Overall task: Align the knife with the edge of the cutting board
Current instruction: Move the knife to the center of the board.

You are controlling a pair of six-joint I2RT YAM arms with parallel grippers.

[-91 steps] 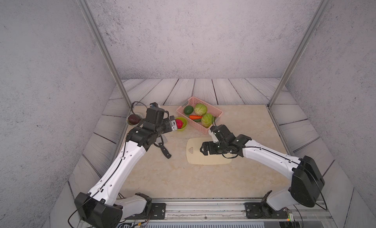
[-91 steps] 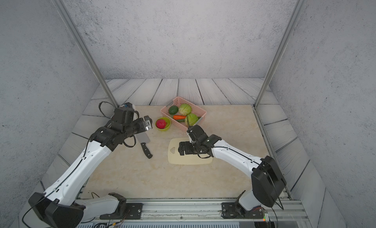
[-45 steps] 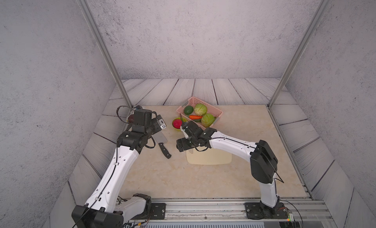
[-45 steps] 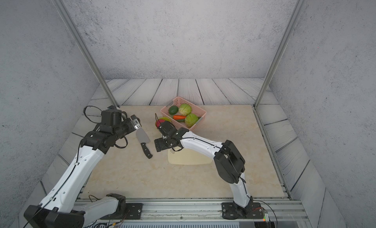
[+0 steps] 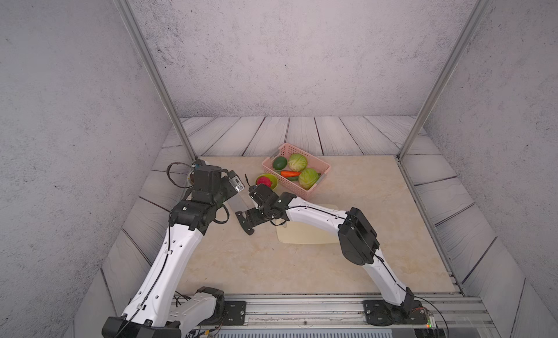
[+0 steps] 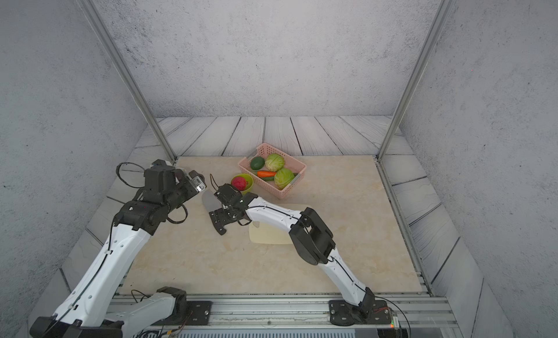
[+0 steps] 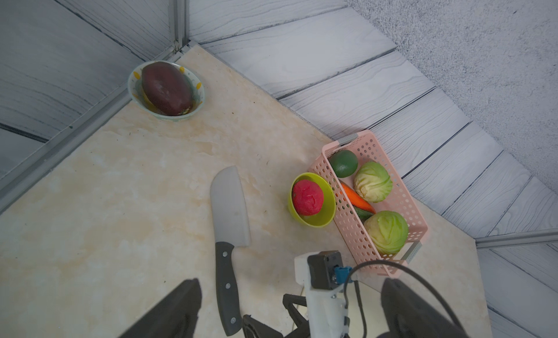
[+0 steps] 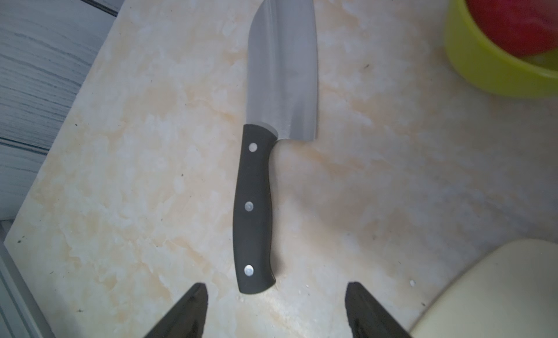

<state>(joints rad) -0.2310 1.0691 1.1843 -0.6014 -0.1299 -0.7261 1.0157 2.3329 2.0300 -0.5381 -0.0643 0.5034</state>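
Pink basket (image 7: 347,218): avocado (image 7: 343,163), two cabbages (image 7: 373,182), carrot (image 7: 354,197), cucumber (image 7: 362,214) mostly hidden. Green bowl (image 7: 320,220): red fruit (image 7: 307,197). Patterned bowl (image 7: 133,86) in corner: dark purple lump (image 7: 166,89), kind unclear. Knife (image 8: 259,137) flat on table (image 8: 120,170), left of cutting board (image 5: 305,236), apart. Board mostly under right arm (image 5: 314,215). Right gripper (image 8: 276,285) released, fingers either side of handle end, not touching. Left gripper (image 7: 291,282) released, empty.

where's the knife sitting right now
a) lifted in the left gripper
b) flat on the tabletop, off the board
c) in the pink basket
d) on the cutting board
b: the knife lies flat on the marbled tabletop, apart from the cutting board, with the right gripper open at its handle end and not gripping it.
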